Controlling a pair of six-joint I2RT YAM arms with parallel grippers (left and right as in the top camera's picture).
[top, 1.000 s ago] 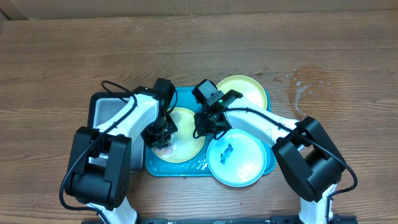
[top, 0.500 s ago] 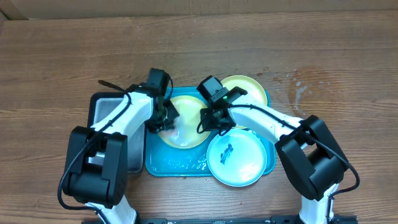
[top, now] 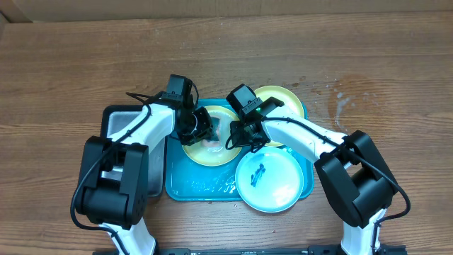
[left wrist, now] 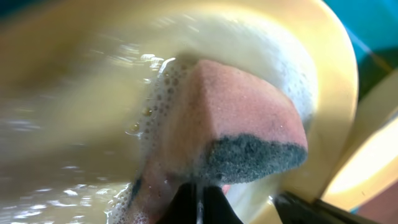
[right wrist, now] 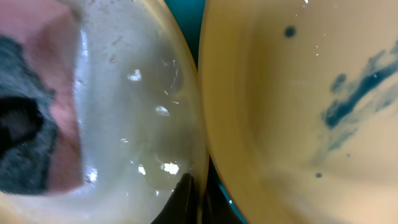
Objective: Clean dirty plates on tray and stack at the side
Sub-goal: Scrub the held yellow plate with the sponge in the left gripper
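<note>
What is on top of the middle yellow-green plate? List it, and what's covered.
A soapy pink sponge, held by the left end effector, plus foam. The plate surface beneath it is hidden.

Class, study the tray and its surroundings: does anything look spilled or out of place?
Yes. The blue-white plate overhangs the tray's front rim rather than lying inside, soapy water pools on the tray floor, and a wet patch marks the table right of it.

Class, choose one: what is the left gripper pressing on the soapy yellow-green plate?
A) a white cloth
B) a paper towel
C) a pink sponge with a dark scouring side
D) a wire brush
C: the left gripper is shut on a pink sponge with a dark grey layer, pressed to the wet yellow-green plate.
</note>
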